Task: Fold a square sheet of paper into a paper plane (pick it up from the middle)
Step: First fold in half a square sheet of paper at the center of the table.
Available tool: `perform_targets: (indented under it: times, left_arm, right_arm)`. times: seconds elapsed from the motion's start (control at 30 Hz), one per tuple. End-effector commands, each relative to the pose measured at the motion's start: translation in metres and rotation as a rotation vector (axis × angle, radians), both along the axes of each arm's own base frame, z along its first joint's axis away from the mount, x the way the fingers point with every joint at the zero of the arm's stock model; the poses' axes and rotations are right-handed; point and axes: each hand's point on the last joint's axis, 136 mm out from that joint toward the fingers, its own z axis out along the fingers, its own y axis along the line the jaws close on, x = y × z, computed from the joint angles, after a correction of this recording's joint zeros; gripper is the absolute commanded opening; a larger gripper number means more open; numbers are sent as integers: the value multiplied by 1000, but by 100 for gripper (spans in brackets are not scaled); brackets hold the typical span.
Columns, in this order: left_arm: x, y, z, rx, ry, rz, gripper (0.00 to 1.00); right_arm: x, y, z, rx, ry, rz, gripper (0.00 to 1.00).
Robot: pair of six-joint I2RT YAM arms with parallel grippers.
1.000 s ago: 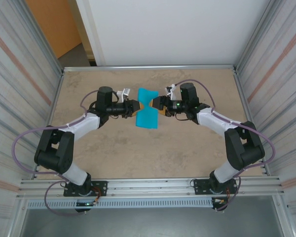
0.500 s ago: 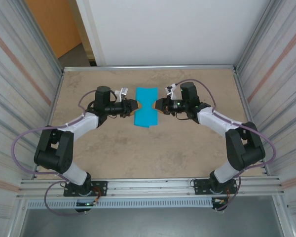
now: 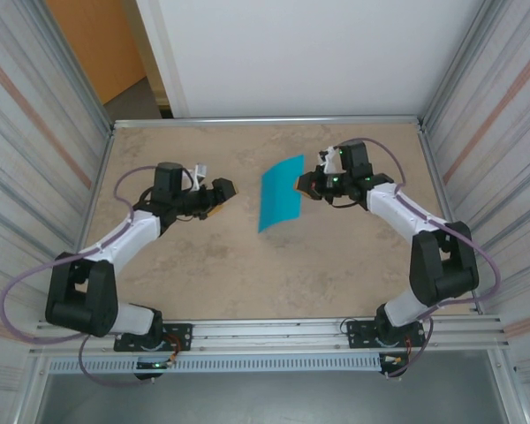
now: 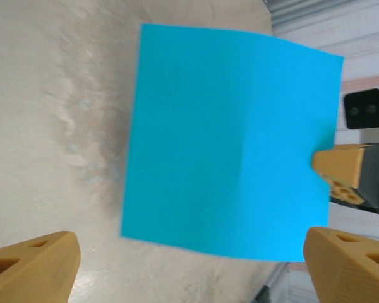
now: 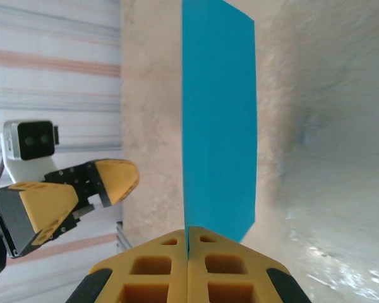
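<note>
from above and behind the arm bases we look down on the whole tabletop (image 3: 203,265). our left wrist camera faces the square sheet of paper (image 4: 227,145) broadside, close up, with the right gripper (image 4: 331,170) at its edge. our right wrist camera looks along that sheet nearly edge-on, toward the left gripper (image 5: 104,188). all three views share the sheet.

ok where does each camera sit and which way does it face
Top external: above and behind the bases, looking down at the table; both arms, left gripper open, right gripper shut on the square sheet of paper.
Left wrist: faces the sheet's broad face; own fingers in the bottom corners.
Right wrist: looks along the sheet from its pinched edge; own shut fingers at bottom.
Both wrist views share the sheet and the opposite gripper.
</note>
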Motion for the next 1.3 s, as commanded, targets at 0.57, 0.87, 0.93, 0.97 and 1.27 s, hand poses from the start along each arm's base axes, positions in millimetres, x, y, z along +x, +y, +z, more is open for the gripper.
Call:
perform_targets:
  times: [0.57, 0.87, 0.93, 0.97, 1.27]
  left_arm:
    - [-17, 2, -23, -30, 30, -5, 95]
    - [-32, -20, -61, 74, 113, -78, 88]
    - [-34, -26, -67, 103, 124, -94, 87]
    - [-35, -29, -70, 120, 133, -99, 86]
    - [-33, -55, -92, 206, 188, -149, 75]
  right_arm:
    - [-15, 95, -7, 83, 42, 165, 2]
    - [-18, 90, -101, 41, 189, 122, 2]
    - [-18, 87, -111, 32, 205, 119, 2]
    - [-18, 85, -116, 20, 208, 115, 2]
    - [-14, 62, -141, -53, 236, 97, 3]
